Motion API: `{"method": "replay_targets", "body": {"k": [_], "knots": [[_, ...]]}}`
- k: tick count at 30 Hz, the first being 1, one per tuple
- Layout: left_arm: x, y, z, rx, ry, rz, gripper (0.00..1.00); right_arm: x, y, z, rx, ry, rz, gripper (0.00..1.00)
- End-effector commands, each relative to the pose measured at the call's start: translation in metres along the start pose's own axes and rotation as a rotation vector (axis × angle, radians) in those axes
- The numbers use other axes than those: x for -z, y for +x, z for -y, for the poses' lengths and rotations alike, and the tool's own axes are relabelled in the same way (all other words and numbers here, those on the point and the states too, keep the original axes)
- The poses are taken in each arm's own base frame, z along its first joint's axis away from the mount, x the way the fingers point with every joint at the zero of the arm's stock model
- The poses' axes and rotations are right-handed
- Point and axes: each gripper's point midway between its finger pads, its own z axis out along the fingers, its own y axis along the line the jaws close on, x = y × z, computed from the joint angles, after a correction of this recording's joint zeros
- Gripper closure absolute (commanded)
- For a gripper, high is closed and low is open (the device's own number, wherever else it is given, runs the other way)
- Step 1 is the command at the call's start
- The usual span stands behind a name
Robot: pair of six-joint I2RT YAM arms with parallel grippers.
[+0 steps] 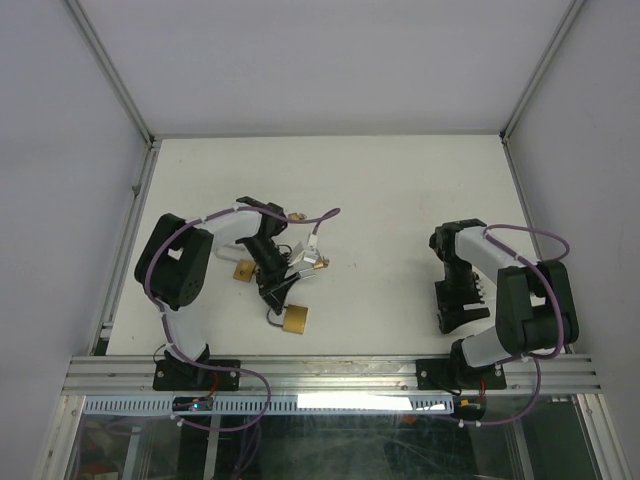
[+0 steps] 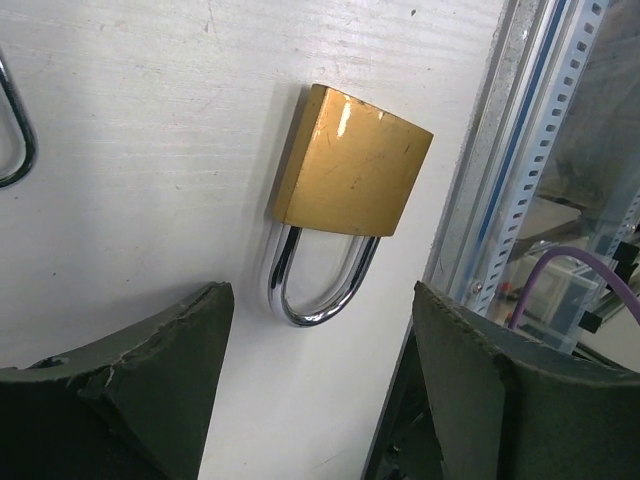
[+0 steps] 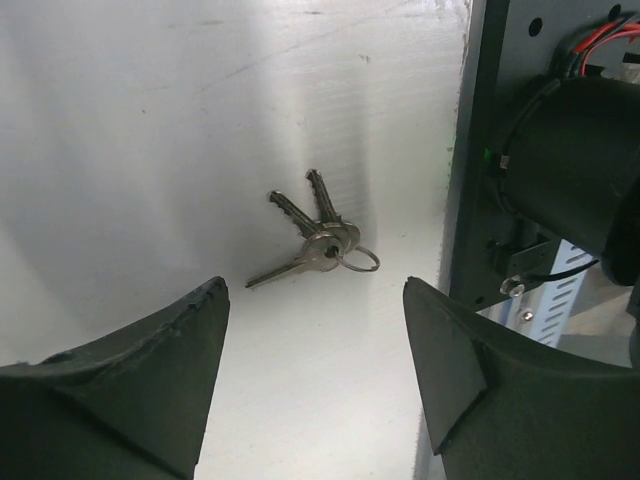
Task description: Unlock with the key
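Three keys (image 3: pixel 318 245), likely light and slippery, lie flat below your right gripper (image 3: pixel 312 290), jaws spread; pinch one by its head. Your left gripper (image 2: pixel 318 300), likewise agape, hovers over the brass padlock (image 2: pixel 352 175) by the near rail (image 2: pixel 470 200); clamp its heavy body.

A white worktop (image 1: pixel 400 180) forms the floor of an enclosure with plain white walls (image 1: pixel 330 60). An aluminium post (image 1: pixel 110 70) climbs from its far left corner and a second post (image 1: pixel 545 65) from the far right. A thin metal strip (image 1: pixel 125 250) edges the left side. Along the near edge runs a ribbed aluminium rail (image 1: pixel 330 372). Just in front of it lies a pale slotted cable duct (image 1: pixel 130 404).
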Motion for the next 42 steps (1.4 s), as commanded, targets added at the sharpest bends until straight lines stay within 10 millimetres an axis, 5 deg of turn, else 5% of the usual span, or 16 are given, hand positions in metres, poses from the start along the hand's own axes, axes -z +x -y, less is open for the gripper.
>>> {"method": "replay_targets", "body": {"k": [1,11,15,20,29,34,42], "knots": [[0.021,-0.021,-0.003,-0.108,-0.063,0.078,0.26,-0.002,-0.016,-0.007,-0.146,-0.011,0.094,0.27],[0.032,-0.023,-0.005,-0.137,-0.076,0.084,0.25,-0.037,-0.008,-0.021,-0.252,-0.079,0.076,0.24],[0.034,-0.026,-0.004,-0.134,-0.074,0.092,0.25,-0.031,-0.008,-0.03,-0.194,-0.12,0.122,0.39],[0.035,-0.029,-0.005,-0.132,-0.072,0.097,0.24,-0.022,0.011,-0.035,-0.193,-0.151,0.043,0.36],[0.032,-0.028,-0.003,-0.125,-0.056,0.107,0.24,-0.003,-0.01,-0.023,-0.268,-0.217,0.022,0.32],[0.033,-0.03,-0.004,-0.139,-0.06,0.114,0.24,-0.014,-0.008,-0.009,-0.361,-0.173,-0.007,0.31],[0.035,-0.029,-0.003,-0.148,-0.07,0.122,0.24,-0.034,-0.018,-0.02,-0.407,-0.135,0.066,0.31]]}}
